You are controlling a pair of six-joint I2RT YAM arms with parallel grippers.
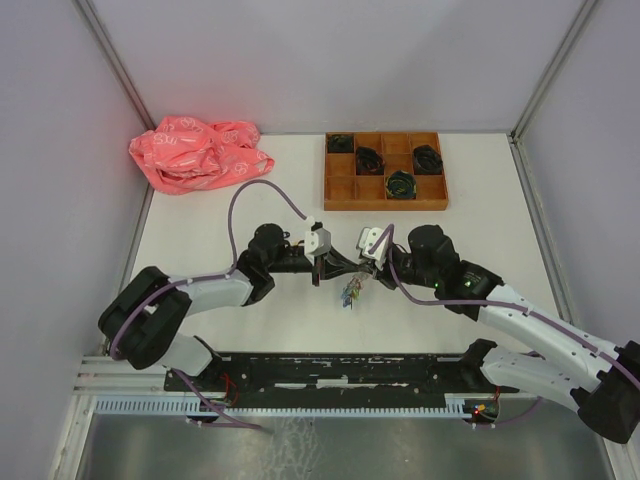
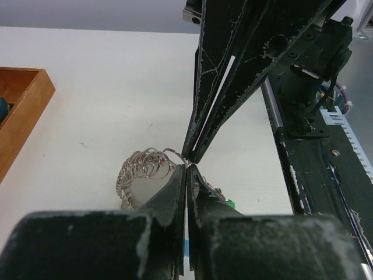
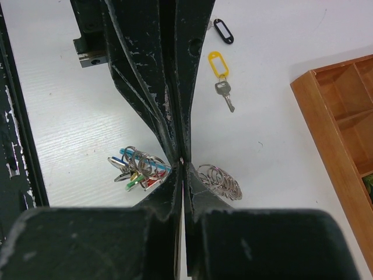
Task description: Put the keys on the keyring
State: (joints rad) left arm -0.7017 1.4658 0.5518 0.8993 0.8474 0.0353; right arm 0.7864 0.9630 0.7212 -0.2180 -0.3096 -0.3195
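- Count: 2 arms, 1 keyring (image 3: 140,167), 1 loose yellow key (image 3: 221,86), 1 black tag (image 3: 223,30), 1 tray (image 1: 385,206), 4 black bundles (image 1: 368,157), 1 pink bag (image 1: 195,152).
- Left gripper (image 2: 186,170): fingers pressed together, with only a hairline gap. I see a ring wire running into its tips, so it is clamped on the keyring.
- Right gripper (image 3: 182,168): closed the same way, nipping the keyring at the same spot. The 2 grippers meet tip to tip at mid-table.
- The keyring sits right at the tips. From the right wrist I see its coloured tags (image 3: 135,174) on 1 side of the fingers and its silver loops (image 3: 220,179) on the other. I can't count the pieces on it, and I can't tell whether it touches the table (image 1: 200,235).
- The yellow key lies flat on the table past the tips, apart from the keyring and not on it.
- The black tag is further out, beside the left gripper body. I can't see a key on it.
- The tray is at the far side, with each bundle in its own compartment.
- The bag is at far left.
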